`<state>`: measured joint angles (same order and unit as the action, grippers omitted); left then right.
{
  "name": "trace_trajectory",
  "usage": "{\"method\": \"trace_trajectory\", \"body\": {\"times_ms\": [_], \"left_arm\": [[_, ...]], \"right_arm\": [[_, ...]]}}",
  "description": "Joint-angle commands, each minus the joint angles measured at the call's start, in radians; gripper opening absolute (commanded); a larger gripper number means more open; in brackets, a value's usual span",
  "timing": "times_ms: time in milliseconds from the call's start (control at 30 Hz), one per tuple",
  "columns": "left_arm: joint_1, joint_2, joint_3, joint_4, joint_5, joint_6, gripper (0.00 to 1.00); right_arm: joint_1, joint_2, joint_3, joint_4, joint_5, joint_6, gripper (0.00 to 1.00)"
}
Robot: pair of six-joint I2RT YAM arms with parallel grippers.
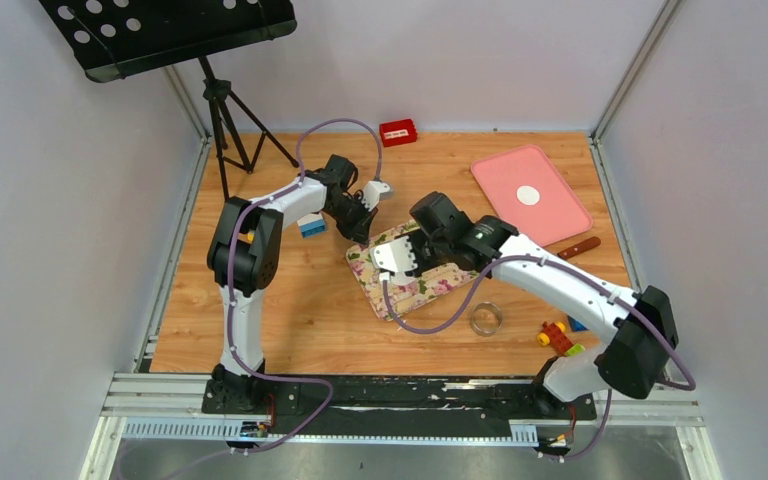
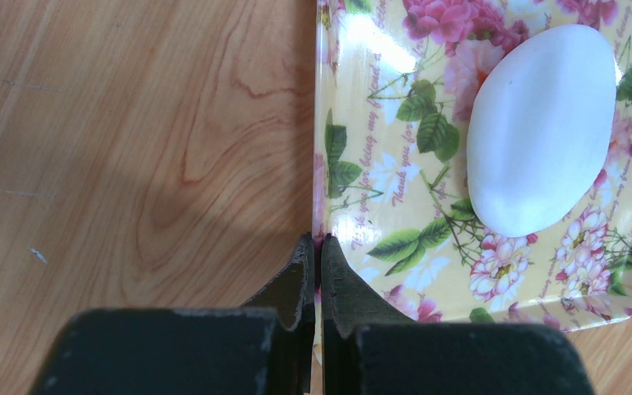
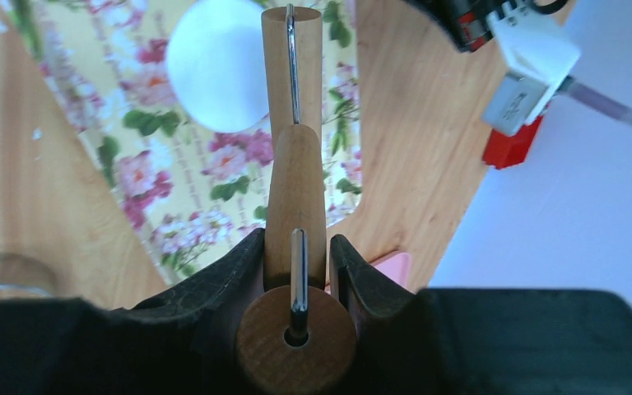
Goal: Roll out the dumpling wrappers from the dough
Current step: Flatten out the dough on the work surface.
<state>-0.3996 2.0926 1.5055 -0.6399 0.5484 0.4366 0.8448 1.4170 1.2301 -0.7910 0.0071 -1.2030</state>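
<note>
Two grippers, both loaded. My left gripper (image 2: 318, 247) is clamped tight on the rim of the floral tray (image 1: 415, 293). The rim runs straight into the slit between my fingers, and from above that is the tray's far-left edge. The tray sits flat on the wood table (image 1: 290, 320).

My right gripper (image 3: 296, 247) is closed around the wooden roller (image 3: 295, 189). The jaws pinch its tapered handle, with a metal rod running along the top. The roller's barrel points out over the tray.

The dough (image 2: 541, 132) is one lump on the tray floor, apart from the rim I'm pinching.
- It is smooth, matte white and egg-shaped in outline.
- It is domed and thick, not a sheet.
- There are no cracks or seams, only a faint speck on top.

In my right wrist view the roller's barrel overlaps the dough's edge. I can't tell whether they touch. From above my right wrist hides the dough.

There is one wrapper (image 1: 528, 195), a thin, flat, white round disc. It lies near the middle of the pink tray (image 1: 505, 175), which sits beyond and to the right of the floral tray, not touching it.

Other things, placed from the floral tray:
- The ring cutter (image 1: 486, 319) is on the table just off the near-right corner.
- The white-and-blue block (image 1: 311, 227) is to the left, beside my left arm.
- The red block (image 1: 398, 132) is well beyond the tray, at the table's far edge.
- The toy bricks (image 1: 557, 336) are to the right and nearer, past the ring cutter.
</note>
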Motion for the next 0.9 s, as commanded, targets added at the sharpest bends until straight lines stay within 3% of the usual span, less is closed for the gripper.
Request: {"method": "trace_trajectory", "body": {"times_ms": [0, 367, 867], "left_arm": [[-0.019, -0.013, -0.022, -0.015, -0.028, 0.019, 0.00], [-0.019, -0.013, -0.024, -0.015, -0.026, 0.019, 0.00], [-0.019, -0.011, -0.019, -0.015, -0.029, 0.019, 0.00]], "right_arm": [[0.020, 0.078, 0.042, 0.119, 0.048, -0.043, 0.00], [0.086, 0.172, -0.091, 0.155, 0.095, -0.061, 0.00], [0.190, 0.136, -0.233, -0.054, 0.074, -0.020, 0.00]]}}
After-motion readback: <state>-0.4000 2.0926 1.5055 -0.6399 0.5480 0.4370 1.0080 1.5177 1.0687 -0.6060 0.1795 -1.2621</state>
